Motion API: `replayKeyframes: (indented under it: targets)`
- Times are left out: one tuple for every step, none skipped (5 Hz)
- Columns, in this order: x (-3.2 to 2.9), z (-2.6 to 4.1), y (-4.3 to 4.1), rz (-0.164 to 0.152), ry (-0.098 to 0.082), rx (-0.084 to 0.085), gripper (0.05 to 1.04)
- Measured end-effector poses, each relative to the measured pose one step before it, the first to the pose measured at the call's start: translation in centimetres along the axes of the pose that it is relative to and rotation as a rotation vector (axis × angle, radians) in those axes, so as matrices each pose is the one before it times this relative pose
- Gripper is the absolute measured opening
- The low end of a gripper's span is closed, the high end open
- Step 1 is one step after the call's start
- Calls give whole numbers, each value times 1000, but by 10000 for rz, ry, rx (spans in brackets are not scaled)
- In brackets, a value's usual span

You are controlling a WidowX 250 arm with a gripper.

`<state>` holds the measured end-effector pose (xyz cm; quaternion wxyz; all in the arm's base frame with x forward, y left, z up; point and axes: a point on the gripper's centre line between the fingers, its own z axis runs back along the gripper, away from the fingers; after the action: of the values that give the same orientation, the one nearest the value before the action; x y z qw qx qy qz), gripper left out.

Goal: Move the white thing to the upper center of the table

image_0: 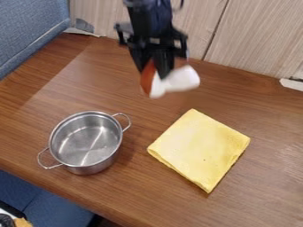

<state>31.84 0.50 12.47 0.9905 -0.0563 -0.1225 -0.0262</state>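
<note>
At upper center of desk point(263, 119): white thing point(182, 79), orange-red at one side, in gripper point(155, 74); jaws clamped on it, blurred; height above wood cannot be told. Back edge of desk along pale panels point(254, 35); blue partition point(29, 26) along upper-left edge. Steel pot point(98, 167) at lower left, near front edge, two loop handles outward. Folded yellow cloth point(200, 148) right of pot, well apart; strip of desk between, wider stretch right of cloth.

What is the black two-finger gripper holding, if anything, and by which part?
The black gripper holds a white, mushroom-like thing with an orange-red end, gripped at or near that end; its white stub sticks out free.
</note>
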Motion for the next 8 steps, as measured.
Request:
replayKeyframes:
  targets:
    - [3663,-1344,2528,512,-116,129,409]
    - [2504,-2320,1822,396,285,196,409]
    - [1712,-1928,1192,272,21,76,409]
    - [1176,-1517,1226,191,150,341,409]
    - [-272,-1922,594,67,393,96,409]
    - [25,-365,237,40,133,80,491]
    - [-166,-516,133,162,-101,-38,799]
    - [-459,-194,108,246,125,34,1004]
